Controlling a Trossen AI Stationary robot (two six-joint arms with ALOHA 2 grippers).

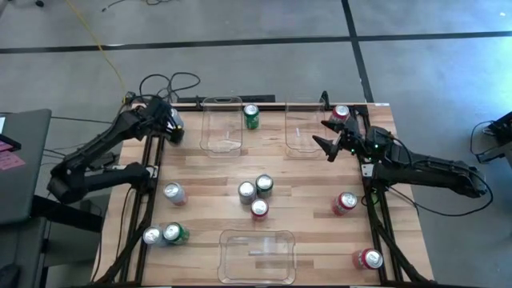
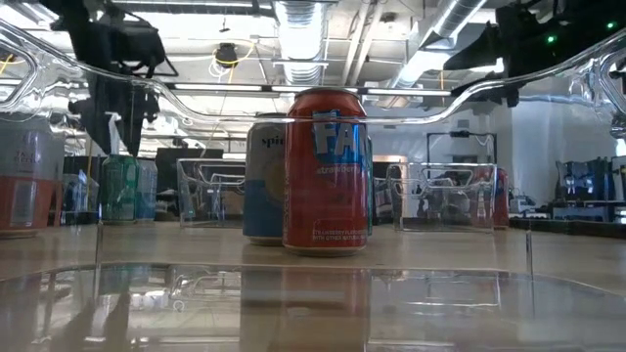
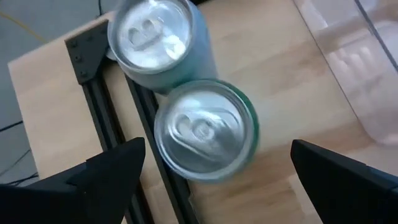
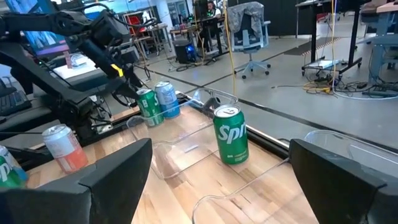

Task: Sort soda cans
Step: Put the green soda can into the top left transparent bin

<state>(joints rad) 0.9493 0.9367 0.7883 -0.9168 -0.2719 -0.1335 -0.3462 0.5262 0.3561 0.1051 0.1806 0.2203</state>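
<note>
— Wooden surface (image 1: 304, 180), cans scattered. Any labels readable?
— Green can (image 4: 231, 134) at the far edge reads "Spr"; my left pincer (image 3: 211, 180) and right pincer (image 4: 217, 180) gape wide, holding nothing.

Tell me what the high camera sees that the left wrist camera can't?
Only the high view shows both arms, the right gripper, the near bin and cans like the middle red can. Only the left wrist view shows a green can and a pale can from right above, pull tabs clear. Both show the wooden table, the open left gripper and the far left bin.
</note>
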